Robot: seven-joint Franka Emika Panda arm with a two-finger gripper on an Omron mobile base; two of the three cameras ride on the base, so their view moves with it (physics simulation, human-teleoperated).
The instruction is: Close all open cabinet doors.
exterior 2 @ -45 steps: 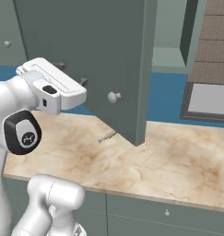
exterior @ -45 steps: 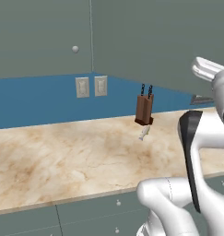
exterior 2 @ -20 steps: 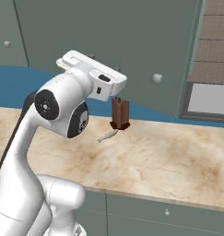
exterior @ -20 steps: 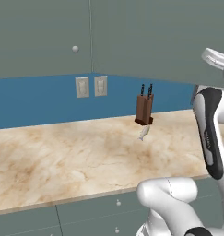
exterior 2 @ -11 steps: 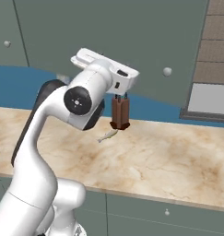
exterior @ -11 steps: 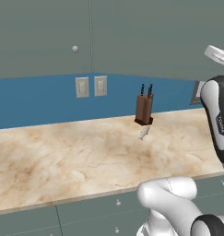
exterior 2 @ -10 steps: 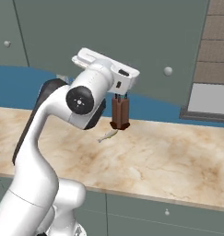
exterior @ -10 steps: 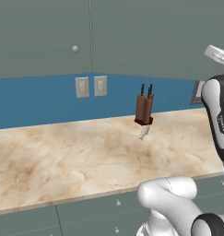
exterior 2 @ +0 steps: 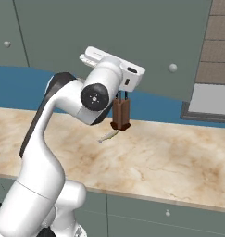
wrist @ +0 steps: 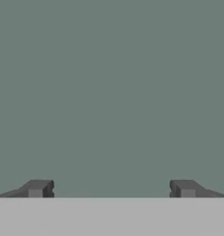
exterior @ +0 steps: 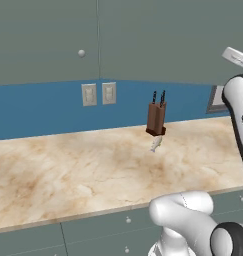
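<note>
The gripper faces a flat grey-green cabinet door head-on, its 2 fingertips spread wide with nothing between them (how close the panel lies cannot be told). Below, the marble counter lies broadly bare; a brown knife block and a small pale fish just beside it stand near the blue backsplash.

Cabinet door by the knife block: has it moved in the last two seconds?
Yes. The cabinet door has swung back behind the knife block, now nearly flush with the cabinets.
</note>
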